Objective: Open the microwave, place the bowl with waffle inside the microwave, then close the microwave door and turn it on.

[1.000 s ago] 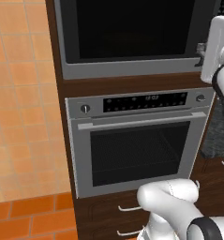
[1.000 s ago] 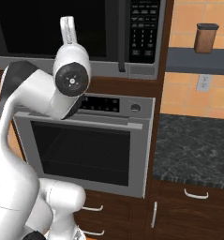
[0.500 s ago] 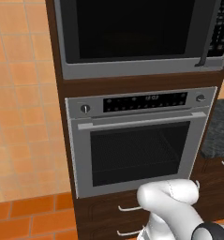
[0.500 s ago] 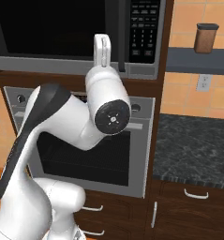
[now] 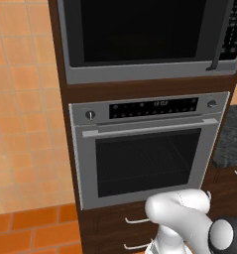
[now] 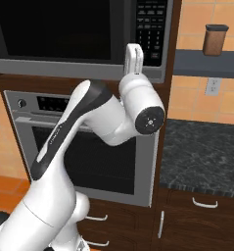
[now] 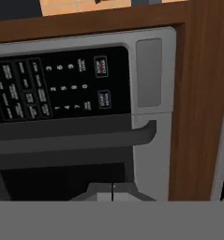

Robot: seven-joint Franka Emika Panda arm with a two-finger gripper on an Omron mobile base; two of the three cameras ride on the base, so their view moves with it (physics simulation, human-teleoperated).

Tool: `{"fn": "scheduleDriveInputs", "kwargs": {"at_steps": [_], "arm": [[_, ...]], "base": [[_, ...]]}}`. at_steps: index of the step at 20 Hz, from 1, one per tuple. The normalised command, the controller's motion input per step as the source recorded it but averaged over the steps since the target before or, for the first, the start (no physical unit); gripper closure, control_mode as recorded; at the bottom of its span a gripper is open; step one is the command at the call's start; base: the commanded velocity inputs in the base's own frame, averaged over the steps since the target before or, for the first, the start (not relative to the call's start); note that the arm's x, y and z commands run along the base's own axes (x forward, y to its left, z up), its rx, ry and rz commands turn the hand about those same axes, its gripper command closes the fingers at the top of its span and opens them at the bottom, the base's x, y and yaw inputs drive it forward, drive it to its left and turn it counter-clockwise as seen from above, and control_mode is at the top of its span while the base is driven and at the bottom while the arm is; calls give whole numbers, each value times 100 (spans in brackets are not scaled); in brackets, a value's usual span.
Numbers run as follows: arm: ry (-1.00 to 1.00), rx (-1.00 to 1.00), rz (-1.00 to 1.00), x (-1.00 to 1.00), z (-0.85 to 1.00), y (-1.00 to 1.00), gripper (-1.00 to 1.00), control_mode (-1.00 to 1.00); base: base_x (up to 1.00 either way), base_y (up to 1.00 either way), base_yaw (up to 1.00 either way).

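The microwave (image 5: pixel 140 34) is built in above the oven, and its black glass microwave door (image 6: pixel 55 29) stands closed. My gripper (image 6: pixel 133 47) points forward in front of the microwave's lower right frame, just left of the keypad (image 6: pixel 151 24), fingers pressed together and holding nothing. The hand view is rolled: the keypad (image 7: pixel 52 84) lies at upper left, the dark door handle (image 7: pixel 76 137) runs across the middle, and my shut gripper (image 7: pixel 112 191) sits just below it, close to the door glass (image 7: pixel 62 180). The handle (image 5: pixel 217 42) also shows in the left base view. The bowl with waffle is out of view.
A silver oven (image 5: pixel 149 149) with two knobs sits under the microwave, drawers (image 6: pixel 101 220) below it. A dark stone counter (image 6: pixel 206 152) lies to the right, with a brown jar (image 6: pixel 215 39) on a shelf above. Orange tiled wall (image 5: pixel 21 109) is at left.
The arm has swung right across the right base view and left the left base view. The shut gripper now sits by the microwave's handle and keypad.
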Motion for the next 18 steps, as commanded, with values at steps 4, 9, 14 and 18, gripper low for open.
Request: {"fn": "scheduleDriveInputs", "kwargs": {"at_steps": [4, 9, 14, 18], "arm": [[0, 0, 0, 64, 18, -17, 100, -100], [0, 0, 0, 67, 1, -28, 100, -100], [-1, 0, 0, 73, 0, -19, 100, -100], [0, 0, 0, 81, 0, -19, 100, -100]], "base": [[0, 0, 0], [0, 0, 0], [0, 0, 0], [0, 0, 0]]}}
